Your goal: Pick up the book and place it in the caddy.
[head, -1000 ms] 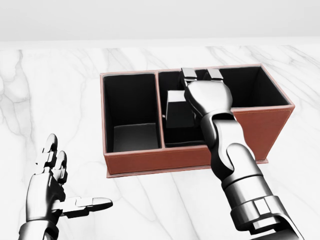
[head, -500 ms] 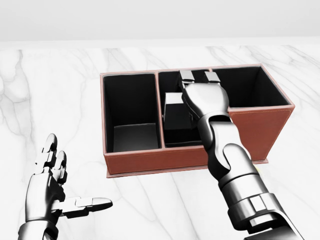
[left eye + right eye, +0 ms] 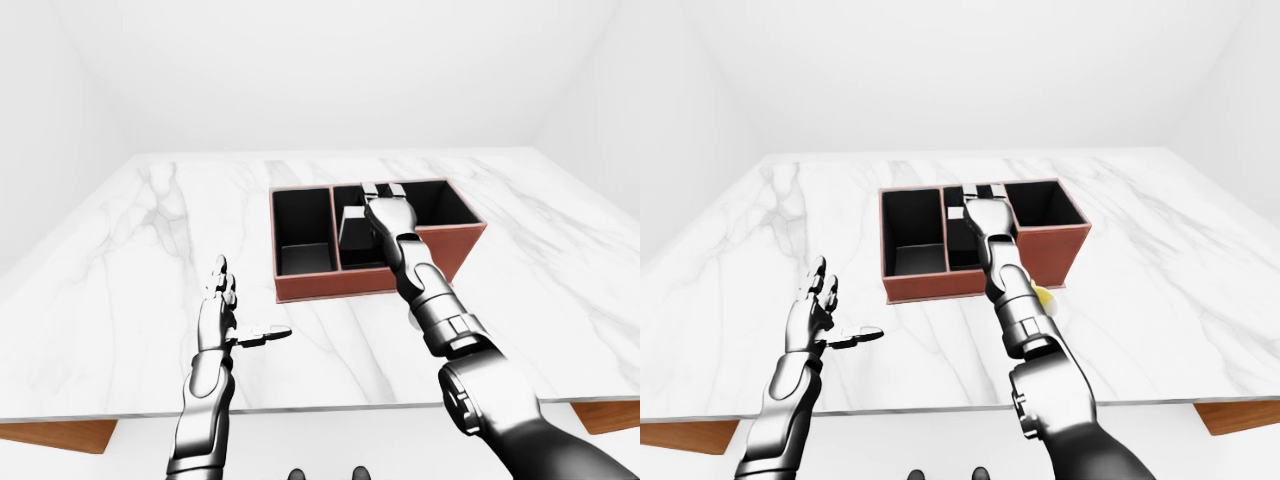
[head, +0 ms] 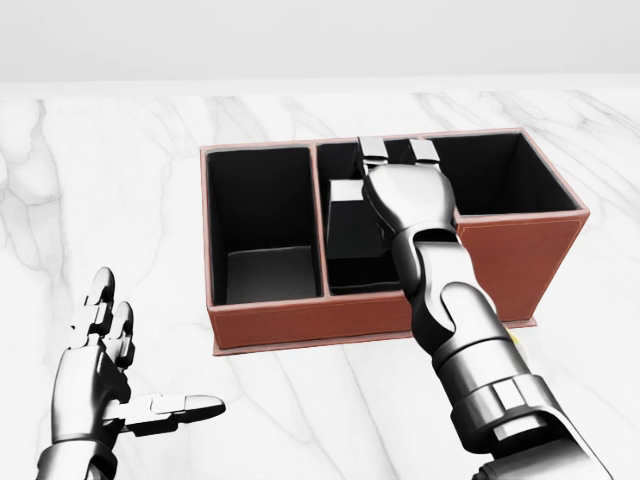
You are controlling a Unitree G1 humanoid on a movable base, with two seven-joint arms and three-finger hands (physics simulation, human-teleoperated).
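Right hand (image 4: 405, 195) edged left; fingers grip book (image 4: 350, 232) in caddy (image 4: 300, 318); no writing.

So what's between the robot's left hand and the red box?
Nothing: in the head view, only bare marble table lies between the open left hand and the caddy. The hand hovers apart from the caddy.

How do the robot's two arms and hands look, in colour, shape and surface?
Both arms are glossy silver-grey metal with dark reflections, built of rounded segments joined by ringed cuffs. The left hand has three slim, jointed fingers with darker knuckle blocks. The right hand has a smooth, rounded back, and its fingers are short, pale blocks. No cables, markings or sleeves show.
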